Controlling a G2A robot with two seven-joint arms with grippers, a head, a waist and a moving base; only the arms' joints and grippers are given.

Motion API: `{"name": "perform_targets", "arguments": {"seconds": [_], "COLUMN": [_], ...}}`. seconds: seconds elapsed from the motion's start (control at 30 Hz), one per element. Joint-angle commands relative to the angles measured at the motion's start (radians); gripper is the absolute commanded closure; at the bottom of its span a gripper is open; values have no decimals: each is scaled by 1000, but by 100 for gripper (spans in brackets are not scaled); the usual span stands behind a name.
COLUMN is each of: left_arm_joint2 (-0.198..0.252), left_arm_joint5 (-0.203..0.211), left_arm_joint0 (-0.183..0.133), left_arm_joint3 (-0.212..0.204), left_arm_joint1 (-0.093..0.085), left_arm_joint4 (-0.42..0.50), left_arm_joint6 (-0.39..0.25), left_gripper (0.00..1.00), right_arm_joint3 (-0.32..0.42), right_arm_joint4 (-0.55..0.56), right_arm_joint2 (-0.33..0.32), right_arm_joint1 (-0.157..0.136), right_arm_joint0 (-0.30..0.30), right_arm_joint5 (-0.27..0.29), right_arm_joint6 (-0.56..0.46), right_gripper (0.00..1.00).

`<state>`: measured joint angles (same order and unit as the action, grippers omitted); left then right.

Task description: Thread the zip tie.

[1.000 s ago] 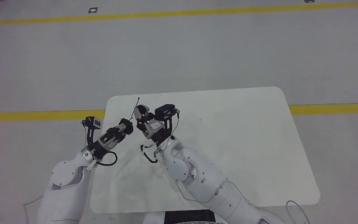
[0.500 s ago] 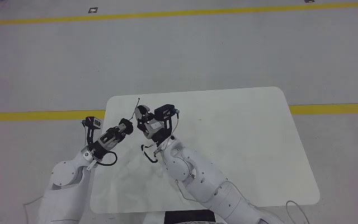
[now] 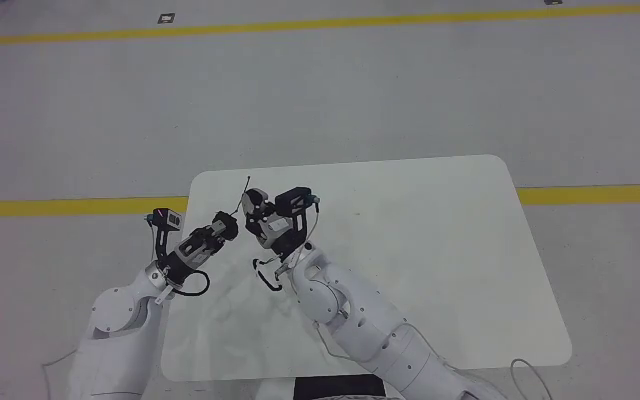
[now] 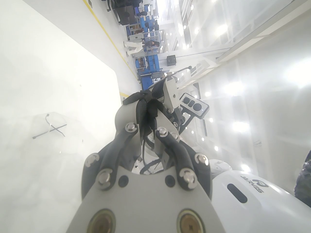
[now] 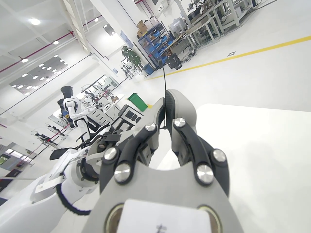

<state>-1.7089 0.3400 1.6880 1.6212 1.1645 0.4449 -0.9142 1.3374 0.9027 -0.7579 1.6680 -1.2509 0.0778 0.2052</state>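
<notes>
Grey workshop floor (image 3: 400, 90) with yellow lines (image 3: 300, 24) all round white table (image 3: 430, 260), seen from top. Both arms over table's left end: left arm (image 3: 130, 310) in from near-left corner, right arm (image 3: 350, 310) in from near edge, angled to same spot. Left gripper (image 3: 226, 226) and right gripper (image 3: 250, 201) raised above table near its far-left corner, just beside each other.

Right wrist view adds grip detail: right gripper (image 5: 166, 105) clenched on zip tie (image 5: 164, 81). Thin black strap pinched between pads, long end sticking out past fingertips with small head at tip, short end poking out below pads. From top, same zip tie (image 3: 243, 193) just a hairline running from right gripper toward table's far edge. Also beyond table in right wrist view: blue shelving (image 5: 155, 37), green bin (image 5: 137, 101), another humanoid robot (image 5: 70, 107) at a bench.

Left wrist view: left gripper (image 4: 145, 104) with black fingertips pressed together; can't tell whether anything sits between them. Adds two thin grey strands (image 4: 49, 127) lying crossed on table, apart from left gripper; too small to identify.
</notes>
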Motion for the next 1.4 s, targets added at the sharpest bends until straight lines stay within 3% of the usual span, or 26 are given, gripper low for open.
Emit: {"name": "perform_targets", "arguments": {"seconds": [0.0, 1.37], "left_arm_joint2": [0, 0], "left_arm_joint5": [0, 0], "left_arm_joint0": [0, 0], "left_arm_joint3": [0, 0], "left_arm_joint1": [0, 0], "left_arm_joint4": [0, 0], "left_arm_joint6": [0, 0], "left_gripper": [100, 100], "right_arm_joint3": [-1, -33], "right_arm_joint4": [1, 4], "right_arm_joint2": [-1, -10], "right_arm_joint1": [1, 5], "right_arm_joint0": [0, -3], "right_arm_joint5": [0, 50], "right_arm_joint6": [-2, -70], "right_gripper": [100, 100]}}
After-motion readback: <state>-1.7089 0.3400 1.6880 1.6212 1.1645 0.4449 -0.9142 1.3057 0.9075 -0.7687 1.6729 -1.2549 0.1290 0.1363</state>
